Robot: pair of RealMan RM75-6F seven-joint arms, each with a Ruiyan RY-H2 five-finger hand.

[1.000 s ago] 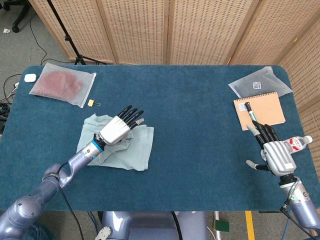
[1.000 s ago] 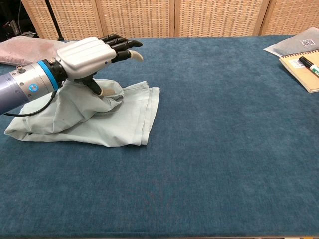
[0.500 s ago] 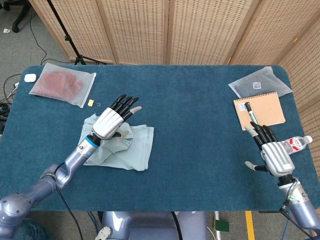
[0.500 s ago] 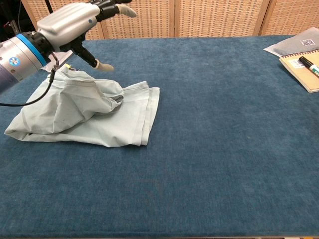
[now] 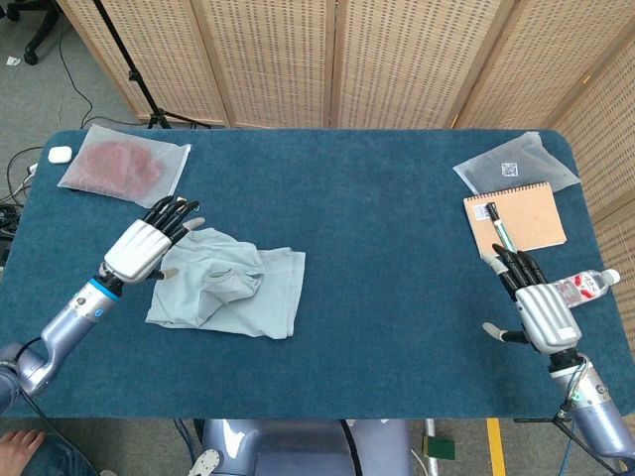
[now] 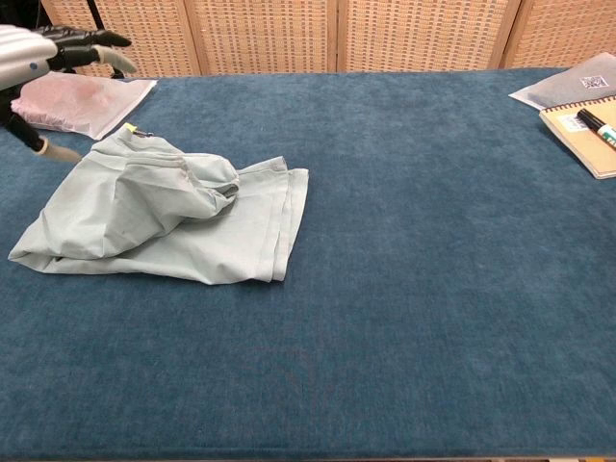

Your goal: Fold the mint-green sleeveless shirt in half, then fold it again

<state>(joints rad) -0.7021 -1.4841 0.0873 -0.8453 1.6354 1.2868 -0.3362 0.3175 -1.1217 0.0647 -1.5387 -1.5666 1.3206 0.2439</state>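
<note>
The mint-green shirt (image 5: 226,284) lies rumpled and folded over on the blue table's left half; in the chest view the shirt (image 6: 164,212) has a bunched ridge near its middle. My left hand (image 5: 145,245) hovers by the shirt's upper left corner with fingers spread and nothing in it; the chest view catches only part of the left hand (image 6: 43,64) at the top left edge. Far off at the table's right front, my right hand (image 5: 538,305) is open and holds nothing.
A clear bag with something red (image 5: 124,167) and a small binder clip (image 5: 184,204) lie at the back left. At the right are a plastic pouch (image 5: 515,164), a notebook (image 5: 514,218) with a marker (image 5: 496,226) on it, and a water bottle (image 5: 585,288).
My left hand has lifted off the shirt's middle and drawn back to the left, past the shirt's edge. The shirt lies still. The right hand has barely shifted.
</note>
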